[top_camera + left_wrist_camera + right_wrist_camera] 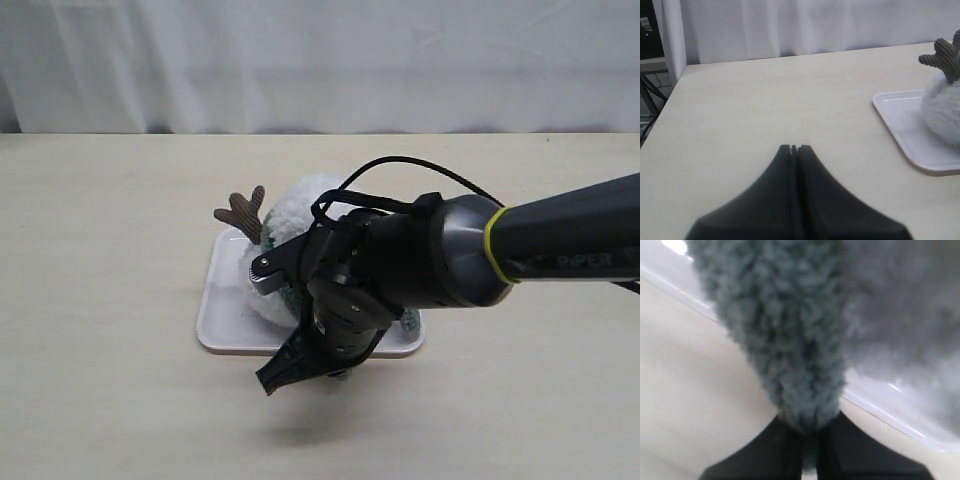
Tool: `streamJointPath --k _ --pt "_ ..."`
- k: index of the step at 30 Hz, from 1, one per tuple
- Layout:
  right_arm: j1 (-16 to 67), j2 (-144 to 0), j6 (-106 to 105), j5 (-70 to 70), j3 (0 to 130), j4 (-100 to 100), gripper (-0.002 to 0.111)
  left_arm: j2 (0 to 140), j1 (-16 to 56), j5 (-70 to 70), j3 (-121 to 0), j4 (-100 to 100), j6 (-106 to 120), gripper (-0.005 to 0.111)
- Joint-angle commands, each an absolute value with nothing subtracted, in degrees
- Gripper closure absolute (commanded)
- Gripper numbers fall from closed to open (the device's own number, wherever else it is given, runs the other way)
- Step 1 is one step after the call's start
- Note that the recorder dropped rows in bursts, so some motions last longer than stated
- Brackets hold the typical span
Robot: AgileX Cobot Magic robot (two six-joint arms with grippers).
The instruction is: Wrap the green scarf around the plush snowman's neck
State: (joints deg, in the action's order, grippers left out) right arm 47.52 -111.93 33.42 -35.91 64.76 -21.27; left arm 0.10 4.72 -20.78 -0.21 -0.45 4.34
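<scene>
Right wrist view: the right pincer [807,440] is closed on one end of the green scarf [790,340], and the fuzzy strip bunches out from between its two dark fingers. Beside the strip is a pale, blurred fleece mass, which I take for the plush snowman [900,315], and under both runs the rim of the white tray [880,412].

From the exterior camera, this pincer hangs over the tray's near rim, on the side toward the near edge of the worktop [100,250]. The arm covers most of the snowman. A brown twig arm [242,212] and some white fluff show past it, with slivers of green at the neck line. The tray sits about mid-worktop, well clear of every edge.

The left pincer [794,149] is closed on nothing, high over bare worktop toward the left edge and well apart from the tray.

The step in hand looks like drawing the held end round the neck. How much of the wrap is laid cannot be told, as the arm hides it.

Next, the right pincer must open and let go of the end.
</scene>
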Motion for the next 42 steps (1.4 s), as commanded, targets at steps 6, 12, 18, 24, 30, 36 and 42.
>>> streamJointPath --k 6,12,18,24,30,36,42 --pt "48.8 -105.5 29.5 -42.0 64.6 -18.9 0.065 0.0 4.6 -20.2 0.0 -0.5 4.2 0.107" --pt "48.8 -100.8 27.6 -55.2 64.3 -19.0 0.051 0.0 4.6 -20.2 0.0 -0.5 4.2 0.107" --pt "48.6 -95.8 33.2 -55.6 60.0 -25.7 0.048 0.0 4.6 -20.2 0.0 -0.5 4.2 0.107" --pt "43.4 -94.3 42.5 -41.1 53.6 -30.7 0.048 0.0 4.6 -20.2 0.0 -0.5 4.2 0.107" --pt "38.5 -95.9 41.7 -26.4 48.7 -34.4 0.049 0.0 4.6 -20.2 0.0 -0.5 4.2 0.107" --pt "35.8 -98.0 44.6 -23.9 48.7 -40.8 0.049 0.0 4.6 -20.2 0.0 -0.5 4.2 0.107" --pt "35.8 -102.2 44.9 -17.1 48.6 -44.7 0.049 0.0 4.6 -20.2 0.0 -0.5 4.2 0.107"
